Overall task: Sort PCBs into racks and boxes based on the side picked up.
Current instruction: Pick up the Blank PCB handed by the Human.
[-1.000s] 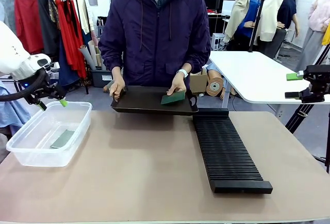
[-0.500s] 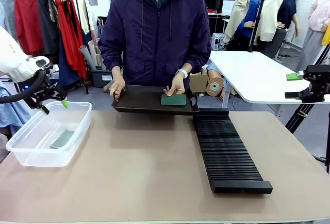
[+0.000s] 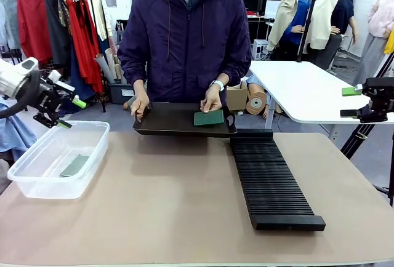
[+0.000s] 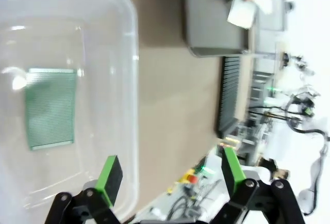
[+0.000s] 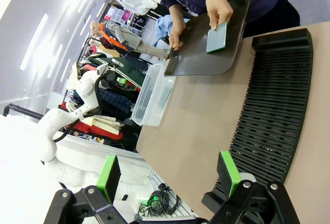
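Note:
A person at the far side holds a flat black tray (image 3: 172,120) and holds a dark green PCB (image 3: 209,117) over it with one hand. Another PCB (image 3: 75,165), paler, lies flat in the clear box (image 3: 37,184) at the left. My left gripper (image 3: 72,113) hangs open and holds nothing, just above the box's far left rim. In the left wrist view that PCB (image 4: 50,108) lies on the box floor beyond the open gripper (image 4: 170,170). My right gripper (image 3: 349,102) stands open off the table's right edge. The long black rack (image 3: 271,178) lies right of centre.
The right wrist view looks past the open right gripper (image 5: 170,175) over the rack (image 5: 273,110) to the tray (image 5: 201,53), the PCB (image 5: 219,36) in the hand, and the box (image 5: 152,95). A white side table (image 3: 301,88) stands behind at the right.
My left gripper has lifted and drawn back to the left, away from the box. The person still holds the PCB over the tray.

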